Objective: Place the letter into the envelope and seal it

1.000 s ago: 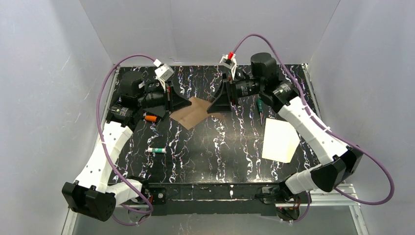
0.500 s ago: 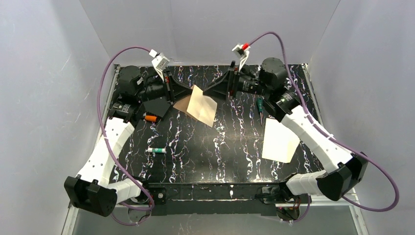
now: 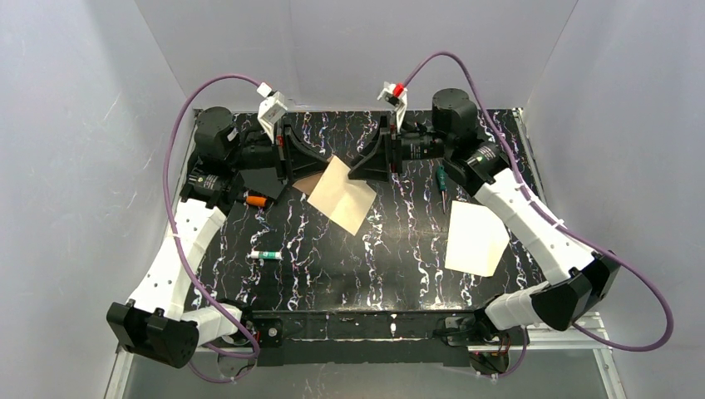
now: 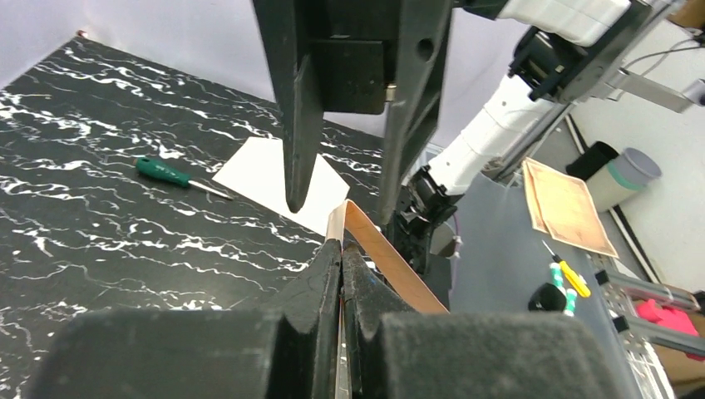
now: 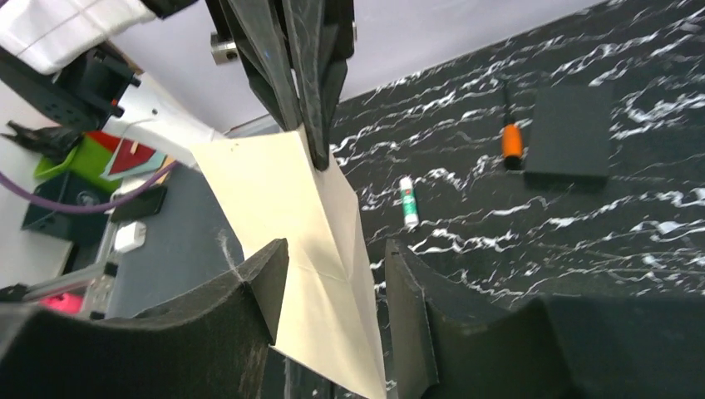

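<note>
Letter (image 3: 341, 195) hangs pinched in closed left claw (image 4: 342, 249), right claw (image 5: 332, 262) spread astride it; envelope (image 3: 475, 239) lies on tabletop (image 3: 374, 258) well right of it, letter not inserted; sealing undone.

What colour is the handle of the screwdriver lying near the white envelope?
Green: the screwdriver handle shows best in the left wrist view.

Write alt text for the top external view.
The left hand, shut, holds the letter tilted above the far middle of the table, and the open right hand faces it from the other side. The envelope lies flat on the right, untouched.
</note>
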Tool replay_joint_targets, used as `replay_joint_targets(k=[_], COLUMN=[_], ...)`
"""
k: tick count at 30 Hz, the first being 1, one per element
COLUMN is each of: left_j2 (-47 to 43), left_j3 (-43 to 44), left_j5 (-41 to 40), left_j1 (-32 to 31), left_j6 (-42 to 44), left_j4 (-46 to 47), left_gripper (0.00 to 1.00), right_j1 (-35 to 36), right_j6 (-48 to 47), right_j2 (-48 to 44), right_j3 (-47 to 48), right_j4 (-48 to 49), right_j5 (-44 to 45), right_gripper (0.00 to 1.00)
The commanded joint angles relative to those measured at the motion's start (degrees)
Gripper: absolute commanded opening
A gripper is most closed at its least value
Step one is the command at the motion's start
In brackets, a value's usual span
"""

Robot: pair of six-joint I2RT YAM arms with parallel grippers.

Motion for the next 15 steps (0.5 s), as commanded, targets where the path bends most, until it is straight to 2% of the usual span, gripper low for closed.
replay_joint_targets(k=[1,4,9,15], left_j2=[-0.01,0.61,-0.07,0.37], left_j3=[2.69,3.38,3.54,4.47], left_j5=[6.63,8.88,8.21,8.31], left_j1=[-0.12,-0.11,-0.18,-0.14], left_j6=[-1.48,-2.70,-1.57,-1.66], left_j4=[1.21,1.21,1.45,1.45], left_gripper=[0.00,0.00,0.00,0.00], right_j1=[0.33,0.63,1.76,2.09], right_j6=[-3.11,1.62,4.09,4.49], right_j2=[0.28,1.45,3.41,3.70], right_j3=[1.93,1.65,2.61,2.93], right_j4=[-2.60,2.33,5.57,5.71], right_j5=[-6.38,-8.12,-10.38,-12.72], right_gripper=[0.50,0.36,0.36,0.18])
